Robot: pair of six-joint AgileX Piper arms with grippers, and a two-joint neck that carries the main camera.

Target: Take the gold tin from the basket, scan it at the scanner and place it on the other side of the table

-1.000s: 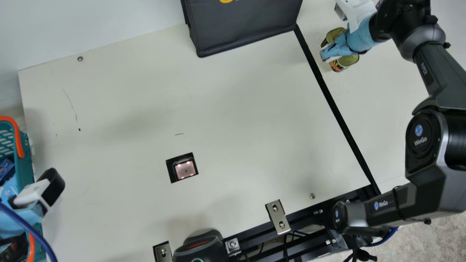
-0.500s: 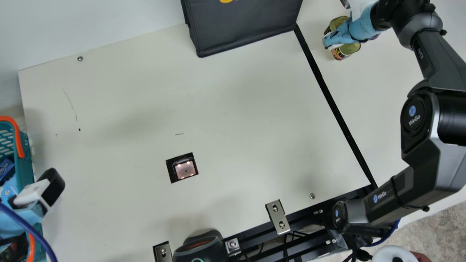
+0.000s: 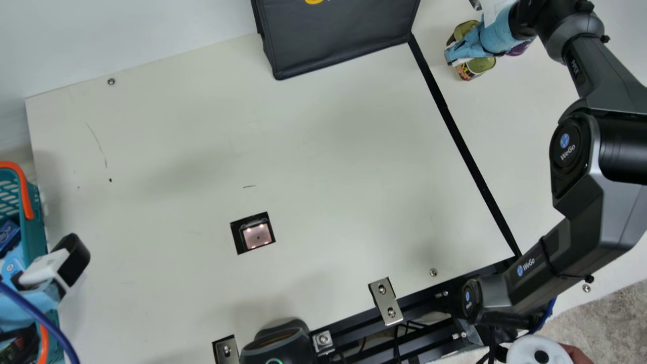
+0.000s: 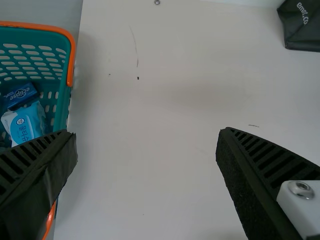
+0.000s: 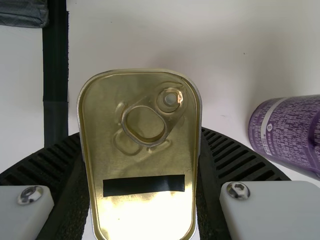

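- Gold tin is gripped by my right gripper, ribbed fingers closed in on both its sides, pull ring facing the wrist camera.
- Location: beyond the black strip, right side of the table, well apart from the scanner.
- Step, my call: placing. Basket pick looks done; scan presumably done too, going by where the tin is.
- Can't tell from my end whether the tin's base touches down.
- Next: get it flat on the surface, spread the fingers evenly, back straight off.
- Watch: purple can near one finger; opening too wide could nudge it. Letting go high could tip the tin.
- Left gripper: fingers wide, nothing between them, beside the basket. No job for it now, I'd say.
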